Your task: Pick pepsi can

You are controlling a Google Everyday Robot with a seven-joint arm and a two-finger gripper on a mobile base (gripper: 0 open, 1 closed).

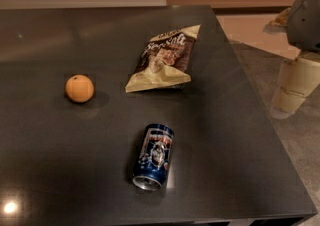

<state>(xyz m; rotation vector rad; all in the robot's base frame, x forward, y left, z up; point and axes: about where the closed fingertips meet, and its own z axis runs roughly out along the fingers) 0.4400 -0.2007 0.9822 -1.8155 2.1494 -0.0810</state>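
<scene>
On the counter, near its front edge, the pepsi can is laid on its side. The claw is held off the right edge; it is open.

Left of the gripper, the brown-and-tan foil chip bag carries unreadable white script. The label on the dark blue metal can is unreadable too.
</scene>
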